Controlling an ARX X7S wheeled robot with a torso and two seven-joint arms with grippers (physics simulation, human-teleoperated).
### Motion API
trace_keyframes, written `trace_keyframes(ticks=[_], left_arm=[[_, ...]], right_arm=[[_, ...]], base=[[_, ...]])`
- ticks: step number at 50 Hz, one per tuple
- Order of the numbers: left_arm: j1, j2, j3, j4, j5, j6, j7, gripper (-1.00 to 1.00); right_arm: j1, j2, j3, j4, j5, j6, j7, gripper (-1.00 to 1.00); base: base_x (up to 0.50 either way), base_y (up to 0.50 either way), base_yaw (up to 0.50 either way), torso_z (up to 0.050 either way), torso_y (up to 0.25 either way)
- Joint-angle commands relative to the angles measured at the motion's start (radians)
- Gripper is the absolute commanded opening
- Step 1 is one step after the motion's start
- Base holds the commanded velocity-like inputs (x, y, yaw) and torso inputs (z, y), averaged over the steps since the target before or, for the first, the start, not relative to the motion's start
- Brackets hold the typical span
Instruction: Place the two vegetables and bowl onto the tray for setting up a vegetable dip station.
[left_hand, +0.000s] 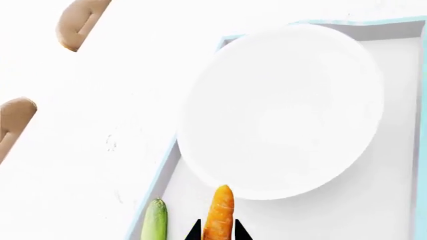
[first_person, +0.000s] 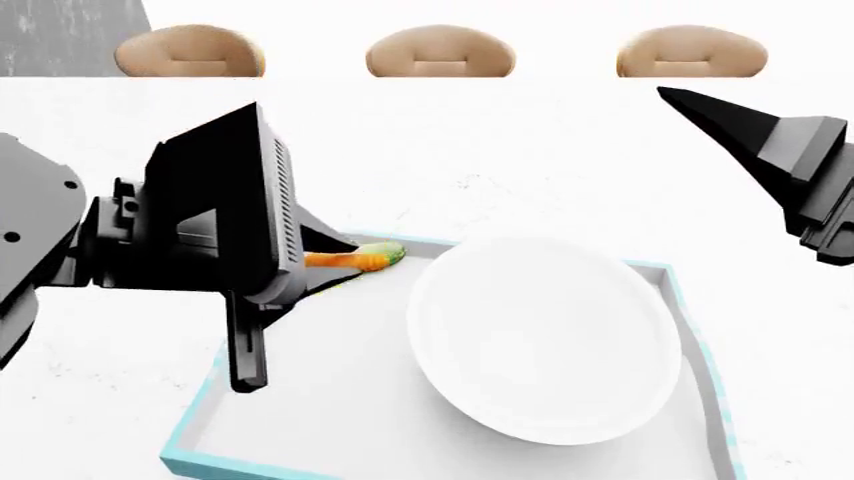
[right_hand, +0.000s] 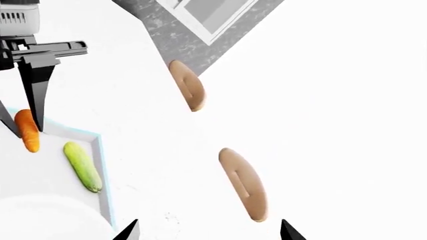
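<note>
The left gripper pinched the carrot between its fingers, long axis running left-right beside the cucumber (right gripper spread, empty).

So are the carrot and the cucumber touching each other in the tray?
Apart. The right wrist view shows white tray floor between the carrot and the cucumber; the left wrist view shows that gap too.

Orange carrot, pale yellow-green cucumber, plain glossy white bowl; tray white inside, light blue rim; black left gripper; tan chair backs, white table
</note>
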Motion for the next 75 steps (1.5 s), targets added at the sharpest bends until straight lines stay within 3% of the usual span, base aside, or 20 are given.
trace_keyframes(ticks=[1,46,47,75], left_arm=[[0.048,-0.022,-0.012,0.06,-0.032,-0.05,-0.012,-1.0],[0.03,-0.061,0.125,0.04,-0.037,0.006,0.022,-1.0],[0.028,-0.061,0.125,0.041,-0.038,0.005,0.024,1.0],[-0.109,-0.052,0.101,-0.082,0.006,0.091,0.027,1.0]], right_arm=[[-0.004,-0.003,-0.001,0.01,-0.01,-0.008,-0.004,1.0],[-0.037,-0.001,0.006,0.015,-0.018,-0.035,0.009,1.0],[-0.037,-0.001,0.006,0.016,-0.018,-0.035,0.009,1.0],[-0.037,-0.019,0.008,-0.001,0.015,-0.003,0.026,1.0]], base=[[0.0,0.0,0.0,0.0,0.0],[0.0,0.0,0.0,0.0,0.0],[0.0,0.0,0.0,0.0,0.0],[0.0,0.0,0.0,0.0,0.0]])
